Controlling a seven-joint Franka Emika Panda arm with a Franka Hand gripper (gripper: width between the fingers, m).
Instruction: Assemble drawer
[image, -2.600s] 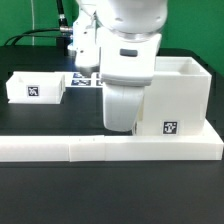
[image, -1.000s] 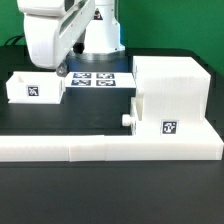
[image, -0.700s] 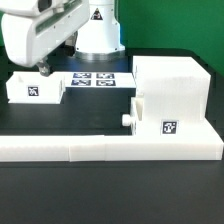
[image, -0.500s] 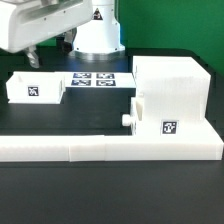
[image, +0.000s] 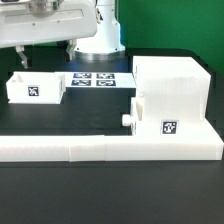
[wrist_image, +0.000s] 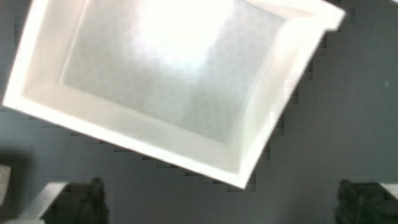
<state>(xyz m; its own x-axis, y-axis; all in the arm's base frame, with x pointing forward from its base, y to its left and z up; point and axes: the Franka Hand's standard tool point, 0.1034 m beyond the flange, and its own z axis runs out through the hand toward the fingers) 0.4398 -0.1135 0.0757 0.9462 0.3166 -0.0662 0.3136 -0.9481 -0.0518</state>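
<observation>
The large white cube-like housing (image: 172, 92) stands on the exterior view's right, with a tag on its front. One tray sits in its lower part, its round knob (image: 128, 119) sticking out toward the exterior view's left. The second open-topped tray (image: 34, 87) lies loose on the exterior view's left. It also fills the wrist view (wrist_image: 169, 80), seen from above and empty. My gripper (image: 22, 58) hangs above this tray without touching it. In the wrist view the gripper (wrist_image: 222, 200) is open and empty, its dark fingertips (wrist_image: 82, 198) wide apart.
A long low white L-shaped border bar (image: 100, 150) runs along the front and up beside the housing. The marker board (image: 96, 80) lies flat behind, between the loose tray and the housing. The robot base (image: 98, 35) stands at the back.
My arm has left the housing and swung toward the exterior view's left, rising until it is over the loose tray. The knobbed tray stays in the housing.
</observation>
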